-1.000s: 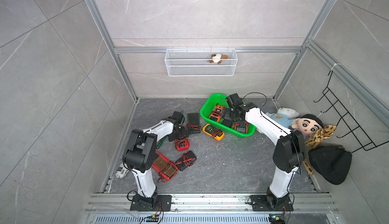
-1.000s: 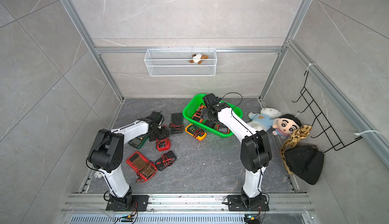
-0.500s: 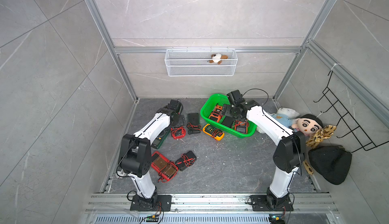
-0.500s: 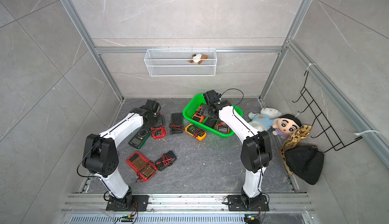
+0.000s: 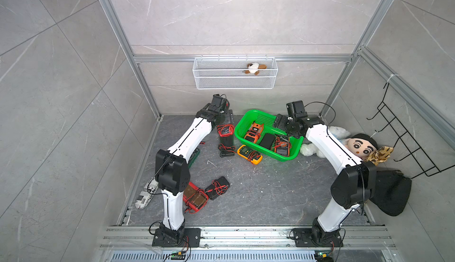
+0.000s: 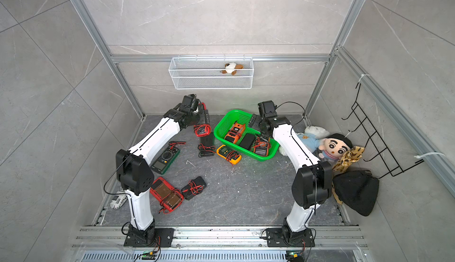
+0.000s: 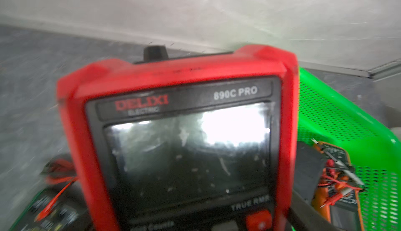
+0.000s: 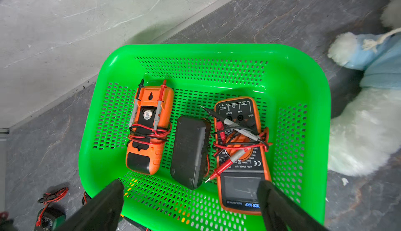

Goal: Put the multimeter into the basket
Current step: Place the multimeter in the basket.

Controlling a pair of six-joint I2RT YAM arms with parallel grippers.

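The left arm is no longer bent low over the table [image 5: 258,194] - it now reaches far out. Its left tool [image 5: 225,111] is closed on a red meter [image 7: 184,143] and holds it up in the air. The meter's screen fills the left wrist view and looks a bit blurry, so I think the arm is on the move.

The red meter hangs just beside the basket [image 5: 264,119], on the side away from the right arm. It is not over the rim yet.

The right tool [image 8: 191,185] stays above the basket as before, spread wide with nothing in it. Under it, inside the basket, lie an orange meter [image 8: 149,127], a black meter [image 8: 191,151] and a second orange meter [image 8: 240,154], side by side. A yellow meter [image 5: 248,152] lies on the table against the basket's outer wall.

So the pick-up looks done, and the carry is the step in hand. Next, the red meter has to go over the rim and be let go. There is bare room in the basket - but the right tool hangs over it and may get in the way.
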